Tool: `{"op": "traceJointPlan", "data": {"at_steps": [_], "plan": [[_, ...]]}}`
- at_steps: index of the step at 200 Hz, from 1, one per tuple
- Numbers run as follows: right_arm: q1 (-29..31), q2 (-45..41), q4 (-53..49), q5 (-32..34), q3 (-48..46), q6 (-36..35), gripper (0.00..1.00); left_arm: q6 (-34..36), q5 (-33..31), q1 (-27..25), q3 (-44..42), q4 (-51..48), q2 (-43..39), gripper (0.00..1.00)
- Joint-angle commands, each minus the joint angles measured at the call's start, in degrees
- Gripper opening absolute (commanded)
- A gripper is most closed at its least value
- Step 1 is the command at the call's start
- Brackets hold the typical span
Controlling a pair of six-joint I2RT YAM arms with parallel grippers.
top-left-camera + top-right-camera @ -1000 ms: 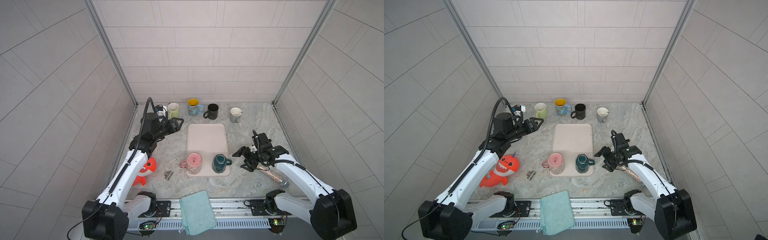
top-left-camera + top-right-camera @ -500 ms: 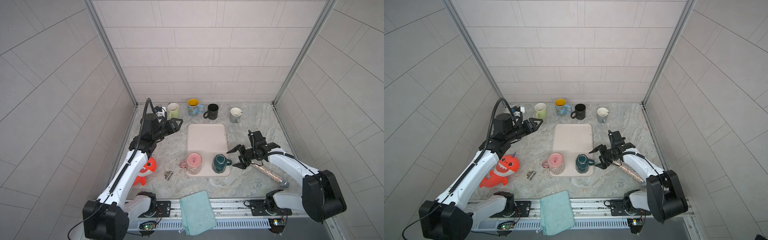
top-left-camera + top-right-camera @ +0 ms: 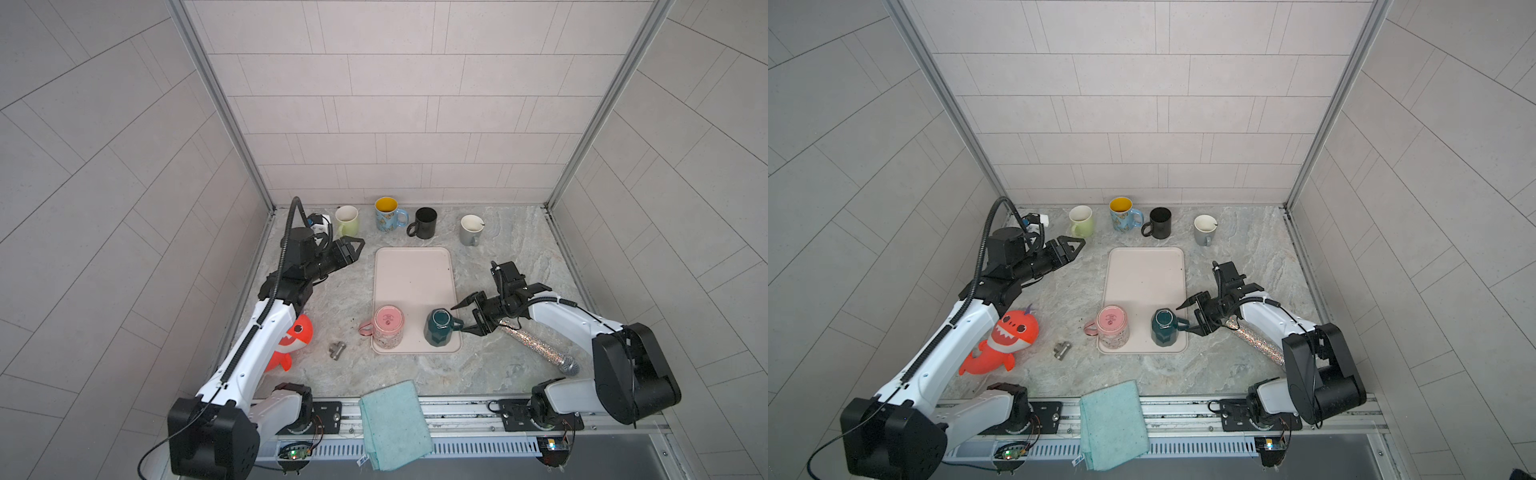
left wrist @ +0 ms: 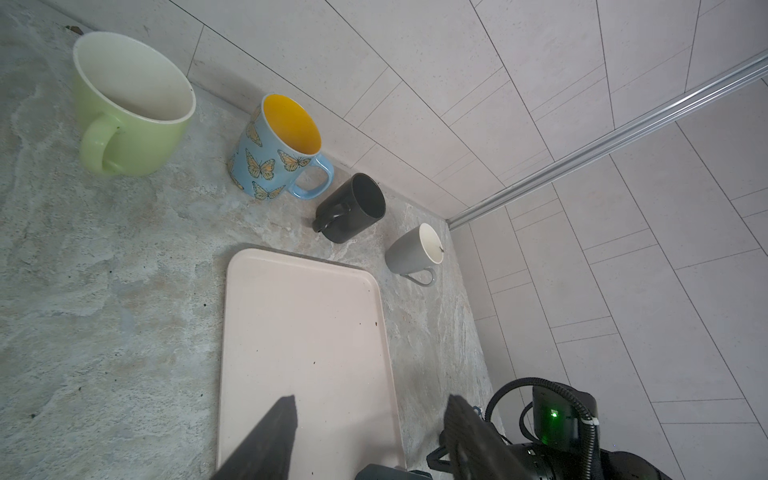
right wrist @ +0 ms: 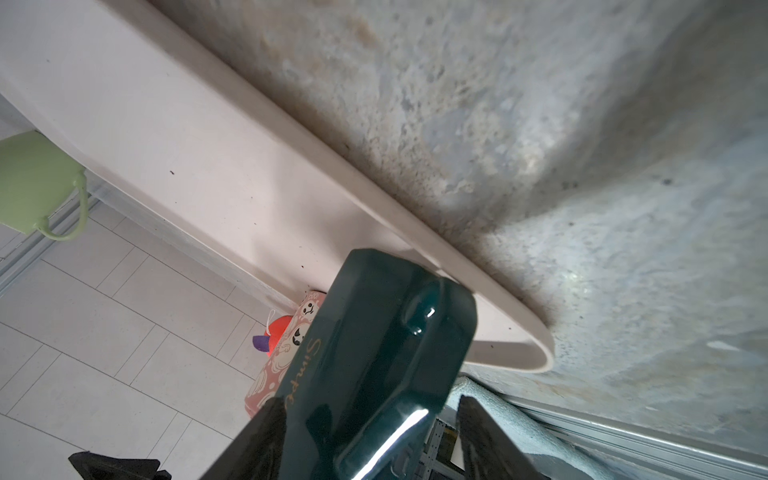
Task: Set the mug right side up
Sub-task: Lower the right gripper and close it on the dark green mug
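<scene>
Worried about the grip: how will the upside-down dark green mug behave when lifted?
The dark green mug shows glossy highlights, so it may slip in the right gripper. Probably rigid, chippable ceramic. Rim down, it looks unlikely to tip.

The marbled table [image 3: 332, 307] carries a pink tray [image 3: 411, 274], a green mug [image 3: 347, 220], butterfly mug [image 3: 386, 216], black mug [image 3: 426, 223], grey mug [image 3: 471, 229], shark toy [image 3: 297, 336], metal piece [image 3: 336, 350] and glittery microphone [image 3: 536, 343].

both top views high overhead, whole table [image 3: 498, 257]; wrist views close, tray [image 4: 299, 332] in each
</scene>
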Motion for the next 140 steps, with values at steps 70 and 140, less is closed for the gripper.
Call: {"op": "traceJointPlan", "data": {"at_steps": [70,140], "plan": [[1.82,4.05,4.77,-0.6,0.71,3.34,0.38,-0.7,1.6,1.43,-1.04,1.28,-0.02,0.63],[2.6,5.77,6.89,-0.95,0.82,3.96,0.17,-0.8,2.0,2.21,-1.41,1.1,-0.29,0.63]]}}
